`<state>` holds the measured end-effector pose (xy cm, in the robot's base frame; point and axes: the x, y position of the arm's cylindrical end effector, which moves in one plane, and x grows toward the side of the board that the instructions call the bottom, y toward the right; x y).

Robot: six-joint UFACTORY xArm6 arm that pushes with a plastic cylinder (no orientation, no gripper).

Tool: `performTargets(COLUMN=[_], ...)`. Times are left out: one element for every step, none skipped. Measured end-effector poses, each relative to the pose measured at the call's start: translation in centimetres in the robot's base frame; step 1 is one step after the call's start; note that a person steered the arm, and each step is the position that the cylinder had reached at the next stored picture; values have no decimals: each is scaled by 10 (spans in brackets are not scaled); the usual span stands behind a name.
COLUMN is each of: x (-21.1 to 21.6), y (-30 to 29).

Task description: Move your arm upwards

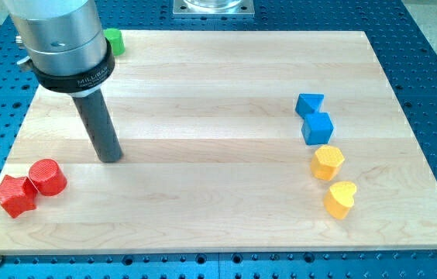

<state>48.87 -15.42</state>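
Resting my tip [111,157] on the wooden board [203,85], up and to the right of the red cylinder [47,177]. No jaws here, only a plain rod. Touching that cylinder's left side, a red star [15,195]. Far to its right, sitting in a line: blue triangle [309,104], blue cube [318,128], yellow hexagon [328,162], yellow heart [341,198]. Hiding partly behind the silver arm [60,35], a green block [115,40], shape hard to tell.
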Motion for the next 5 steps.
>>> performTargets(x=[0,-3,-3,-3,-3], y=[0,-2,-2,1,1])
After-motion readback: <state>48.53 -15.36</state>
